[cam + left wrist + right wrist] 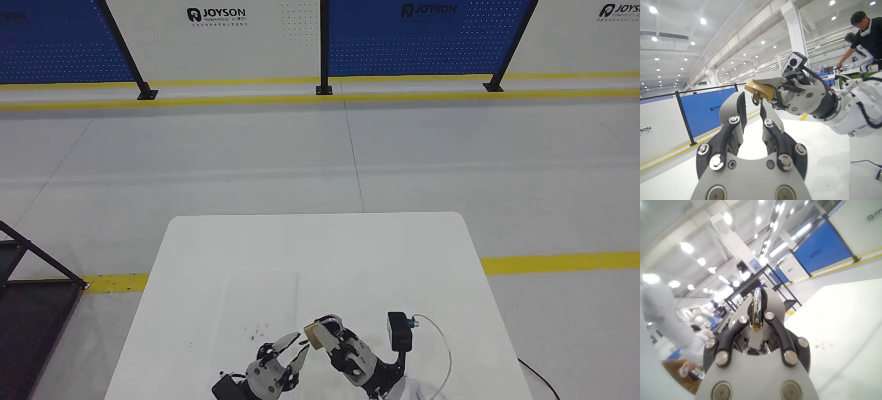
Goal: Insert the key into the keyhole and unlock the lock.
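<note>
The left claw (752, 98) sits closest in its own wrist view, its two ribbed fingers (741, 106) spread to a middling gap and gripping nothing. Between their tips hangs the round head of the key (755, 98), whose shaft is pushed into the keyhole in the end of the lock (761, 88). One finger stands just beside the key head, but I cannot tell whether it touches. The lock is a brass padlock, tilted and held off the surface (300, 250) by the right claw (770, 89), which is clamped on the lock's body from two sides. In the right wrist view the right claw (758, 298) has its fingers closed narrow on the lock (757, 308), whose silver shackle stands up between the tips while a sliver of brass shows lower down. From the top view the two claws meet near the near edge of the white surface. The left claw (293, 346) sits on the left, and the right claw (330, 340) carries the lock (322, 331) just beside it. A scatter of dark specks (262, 328) marks the surface close to the left claw.
</note>
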Robot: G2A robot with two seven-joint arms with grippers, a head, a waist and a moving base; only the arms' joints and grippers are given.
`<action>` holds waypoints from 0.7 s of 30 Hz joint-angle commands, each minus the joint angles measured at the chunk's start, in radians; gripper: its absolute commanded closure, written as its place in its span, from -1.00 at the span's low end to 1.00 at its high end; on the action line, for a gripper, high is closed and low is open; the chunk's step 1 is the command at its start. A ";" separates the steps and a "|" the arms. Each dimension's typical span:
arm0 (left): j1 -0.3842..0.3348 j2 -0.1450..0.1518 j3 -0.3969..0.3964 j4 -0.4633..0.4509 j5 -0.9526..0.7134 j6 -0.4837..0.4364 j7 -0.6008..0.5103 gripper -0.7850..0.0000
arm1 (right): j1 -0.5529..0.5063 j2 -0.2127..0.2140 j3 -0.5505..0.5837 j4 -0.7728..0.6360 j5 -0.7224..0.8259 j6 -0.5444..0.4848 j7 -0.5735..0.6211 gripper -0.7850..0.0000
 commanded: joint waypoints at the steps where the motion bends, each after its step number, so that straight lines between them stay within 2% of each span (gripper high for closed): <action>1: -0.002 0.000 0.003 0.001 -0.001 0.001 0.002 0.63 | 0.000 0.000 0.000 0.000 -0.002 0.002 -0.001 1.00; 7: -0.007 0.001 0.010 0.004 -0.006 0.005 0.004 0.63 | 0.001 0.001 -0.002 -0.001 -0.005 0.007 0.001 1.00; 9: -0.009 0.001 0.011 0.004 -0.004 0.008 0.001 0.70 | 0.001 0.001 -0.003 -0.001 -0.005 0.008 0.001 1.00; 12: -0.010 0.003 0.013 0.003 -0.001 0.009 -0.001 1.00 | 0.002 0.002 -0.003 -0.001 -0.003 0.007 0.001 1.00; 21: -0.006 0.009 0.005 -0.003 0.038 0.053 0.006 1.00 | 0.004 0.003 -0.004 -0.001 0.000 0.007 0.002 1.00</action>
